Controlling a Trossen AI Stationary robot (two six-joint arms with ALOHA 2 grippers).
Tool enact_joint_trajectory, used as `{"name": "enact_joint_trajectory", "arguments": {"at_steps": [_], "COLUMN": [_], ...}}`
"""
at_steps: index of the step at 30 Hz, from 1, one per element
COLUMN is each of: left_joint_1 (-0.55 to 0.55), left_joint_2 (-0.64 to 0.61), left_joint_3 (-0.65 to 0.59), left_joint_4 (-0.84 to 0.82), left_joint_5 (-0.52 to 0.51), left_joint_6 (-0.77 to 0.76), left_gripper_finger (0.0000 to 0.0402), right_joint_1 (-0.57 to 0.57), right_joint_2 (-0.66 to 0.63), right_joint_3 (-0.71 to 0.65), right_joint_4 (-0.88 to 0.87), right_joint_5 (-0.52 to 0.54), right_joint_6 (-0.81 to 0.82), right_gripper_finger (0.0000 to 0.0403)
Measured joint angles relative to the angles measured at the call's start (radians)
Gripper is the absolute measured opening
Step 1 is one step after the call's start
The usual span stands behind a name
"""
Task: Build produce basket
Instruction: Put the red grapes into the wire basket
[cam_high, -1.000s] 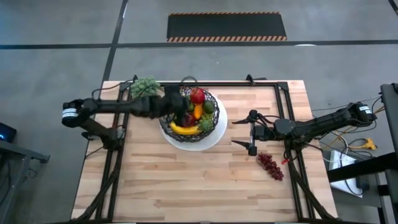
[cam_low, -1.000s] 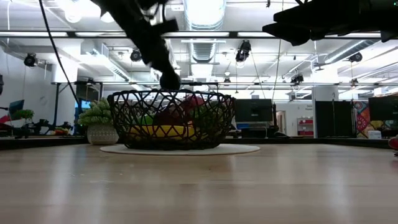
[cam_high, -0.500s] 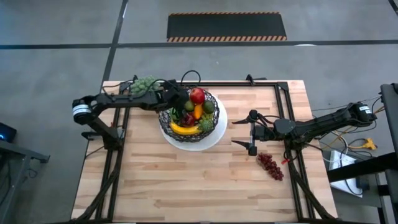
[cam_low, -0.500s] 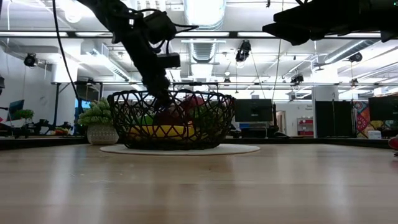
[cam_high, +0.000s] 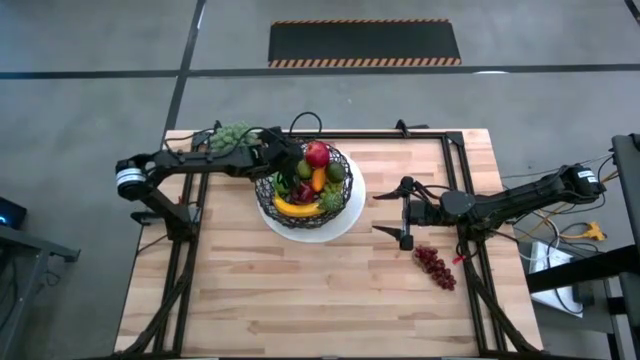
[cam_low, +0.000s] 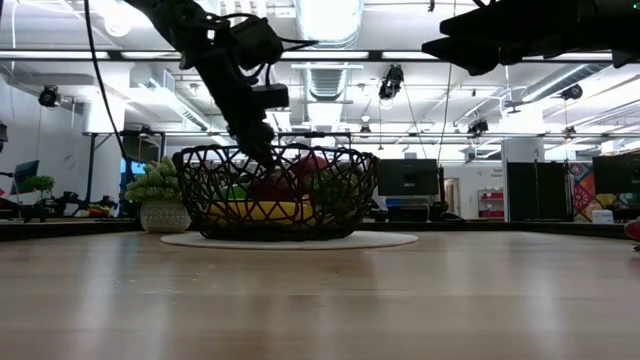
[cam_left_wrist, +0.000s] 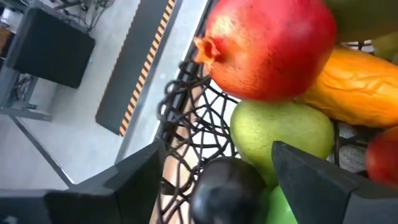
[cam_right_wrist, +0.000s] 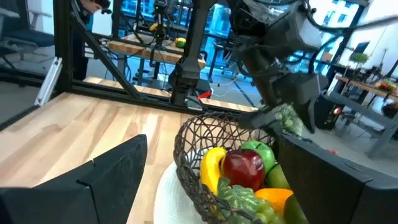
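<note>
The black wire basket (cam_high: 346, 204) stands on a white plate (cam_high: 343, 227) at the table's far middle. It holds a red apple (cam_left_wrist: 267, 43), a green apple (cam_left_wrist: 283, 134), a carrot (cam_left_wrist: 360, 81) and a banana (cam_high: 298, 208). My left gripper (cam_high: 283, 170) is open and dips inside the basket's left rim. A dark plum (cam_left_wrist: 227, 186) lies between its fingers, with mesh showing on its left and green fruit on its right. My right gripper (cam_high: 405, 213) hangs open above the table right of the basket. The dark red grapes (cam_high: 435, 267) lie on the table near it.
A pale green leafy cluster (cam_high: 230, 138) in a small pot stands at the table's far left edge, just behind my left arm. Bare wood stretches across the near half of the table (cam_high: 300, 300). Black frame rails run along the table's sides.
My left gripper has swung toward the basket and come down from above its rim into its left side, and is opening. The basket and the right arm have not moved.
</note>
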Motion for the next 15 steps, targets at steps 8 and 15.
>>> {"name": "enact_joint_trajectory", "arguments": {"at_steps": [8, 15], "left_joint_1": [-0.076, -0.232], "left_joint_2": [-0.131, -0.273], "left_joint_3": [0.003, -0.040], "left_joint_4": [0.002, 0.121], "left_joint_5": [0.023, 0.162], "left_joint_6": [-0.014, -0.088], "left_gripper_finger": [0.0279, 0.0279], "right_joint_1": [0.004, 0.066], "right_joint_2": [0.000, 0.048], "right_joint_3": [0.007, 0.142], "right_joint_4": [-0.135, -0.537], "right_joint_5": [-0.070, -0.110], "right_joint_6": [0.383, 0.792], "right_gripper_finger": [0.0345, 0.0345]}}
